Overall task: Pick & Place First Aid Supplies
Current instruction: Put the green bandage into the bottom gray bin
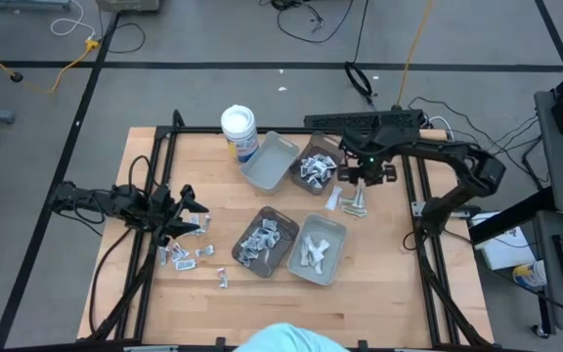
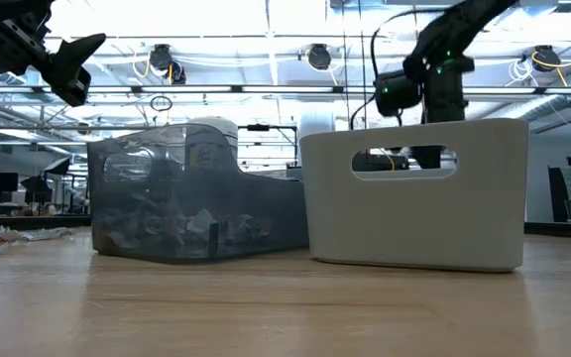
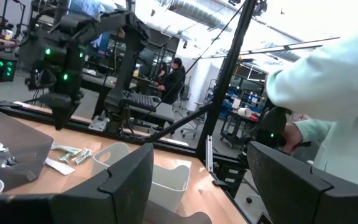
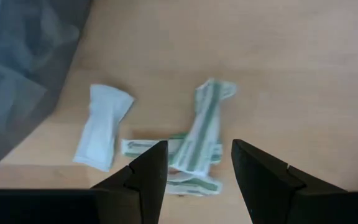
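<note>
A small heap of pale strips with green print (image 4: 199,140) lies flat on the wood, and a white packet (image 4: 102,126) lies flat beside it. In the high view this heap (image 1: 353,205) is right of the far dark tray (image 1: 304,182). My right gripper (image 4: 197,152) hangs above the heap, pointing down, open, touching nothing; it is also in the high view (image 1: 359,186). More small packets (image 1: 189,254) lie scattered on the table's left part. My left gripper (image 1: 195,213) hovers open over the left side, above those packets, holding nothing.
Four trays stand mid-table: a grey one (image 1: 283,150) and a dark one with packets at the far side, a dark one (image 1: 286,214) and a grey one (image 1: 308,276) with supplies nearer. A white tub (image 1: 239,129) stands far left. A person's pale sleeve (image 1: 291,339) is at the near edge.
</note>
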Tool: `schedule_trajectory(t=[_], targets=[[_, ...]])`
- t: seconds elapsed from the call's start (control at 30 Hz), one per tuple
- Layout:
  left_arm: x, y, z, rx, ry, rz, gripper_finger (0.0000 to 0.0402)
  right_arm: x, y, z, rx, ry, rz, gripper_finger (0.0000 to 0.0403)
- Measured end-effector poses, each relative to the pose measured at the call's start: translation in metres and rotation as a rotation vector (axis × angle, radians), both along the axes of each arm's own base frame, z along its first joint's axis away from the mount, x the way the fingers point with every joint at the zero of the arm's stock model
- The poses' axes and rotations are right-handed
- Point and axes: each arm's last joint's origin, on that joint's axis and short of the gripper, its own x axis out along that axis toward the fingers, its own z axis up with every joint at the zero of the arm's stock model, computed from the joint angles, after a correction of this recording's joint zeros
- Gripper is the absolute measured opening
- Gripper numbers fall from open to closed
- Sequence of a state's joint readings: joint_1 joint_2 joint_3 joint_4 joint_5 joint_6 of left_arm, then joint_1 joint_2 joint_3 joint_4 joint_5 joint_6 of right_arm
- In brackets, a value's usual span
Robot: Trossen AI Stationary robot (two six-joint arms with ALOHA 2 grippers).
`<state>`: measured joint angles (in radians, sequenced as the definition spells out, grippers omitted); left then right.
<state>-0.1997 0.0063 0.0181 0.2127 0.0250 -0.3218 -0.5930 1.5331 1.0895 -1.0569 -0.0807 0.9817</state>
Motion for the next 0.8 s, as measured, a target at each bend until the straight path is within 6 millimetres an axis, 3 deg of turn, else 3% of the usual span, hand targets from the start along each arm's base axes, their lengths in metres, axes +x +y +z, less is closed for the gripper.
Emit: schedule_trajectory(t=[0.4, 0.63, 0.8], targets=[[0.000, 0.000, 0.000, 0.000, 0.000, 0.000, 0.0267, -0.003, 0.006, -0.054, 0.101, -0.026, 0.012, 0.0171], [0.000, 0.000, 0.000, 0.000, 0.000, 0.000, 0.0267, 0.002, 0.003, -0.065, 0.105, -0.035, 0.029, 0.0167], [0.000, 0.000, 0.000, 0.000, 0.000, 0.000, 0.0267, 0.002, 0.002, -0.065, 0.098, -0.046, 0.031, 0.0131]])
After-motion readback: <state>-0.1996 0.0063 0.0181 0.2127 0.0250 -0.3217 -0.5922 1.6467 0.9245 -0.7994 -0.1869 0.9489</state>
